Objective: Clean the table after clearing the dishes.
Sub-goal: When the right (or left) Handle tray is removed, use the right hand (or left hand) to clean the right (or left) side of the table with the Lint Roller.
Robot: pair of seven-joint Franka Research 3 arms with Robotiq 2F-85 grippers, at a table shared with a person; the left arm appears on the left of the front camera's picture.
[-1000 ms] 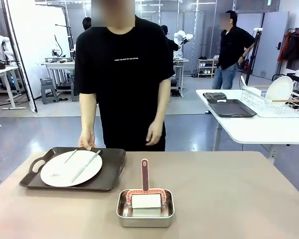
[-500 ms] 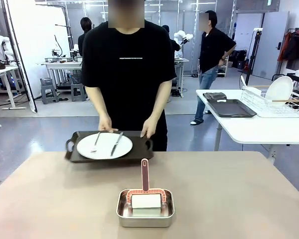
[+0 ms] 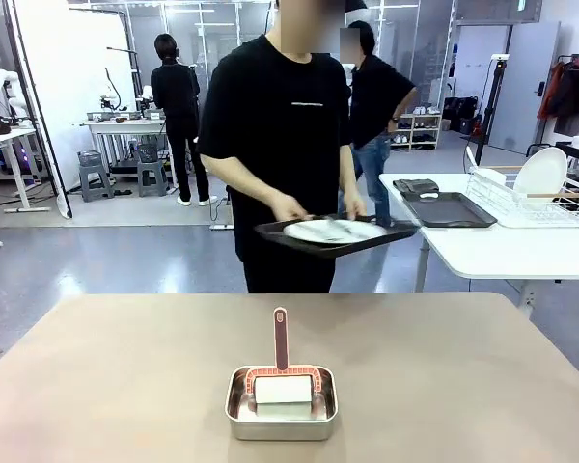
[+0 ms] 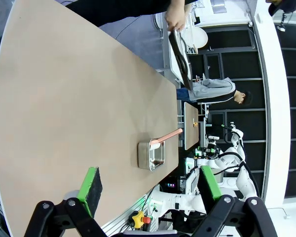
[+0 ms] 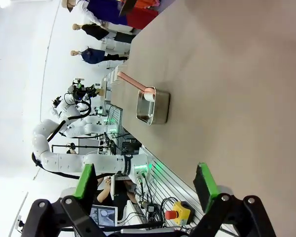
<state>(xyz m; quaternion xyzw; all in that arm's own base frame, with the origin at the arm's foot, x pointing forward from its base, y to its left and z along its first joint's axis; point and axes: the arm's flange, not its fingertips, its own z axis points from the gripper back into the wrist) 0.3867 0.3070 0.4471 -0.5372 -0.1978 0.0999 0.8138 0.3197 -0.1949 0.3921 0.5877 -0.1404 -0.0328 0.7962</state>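
Table [image 3: 106,386] is now clear of the dishes. The person [image 3: 280,125] has lifted the tray [image 3: 391,232] off the far-left side, where it sat a second ago. They hold it in the air past the far edge, turned toward the white side table [image 3: 521,253], plate [image 3: 333,230] and cutlery on it. Steel pan [image 3: 282,427] sits front-middle with the red-handled cleaning tool [image 3: 281,338] in it. Clearing looks done, so wiping is probably next. Left fingers [image 4: 149,175] and right fingers [image 5: 145,170] are both spread wide, holding nothing.
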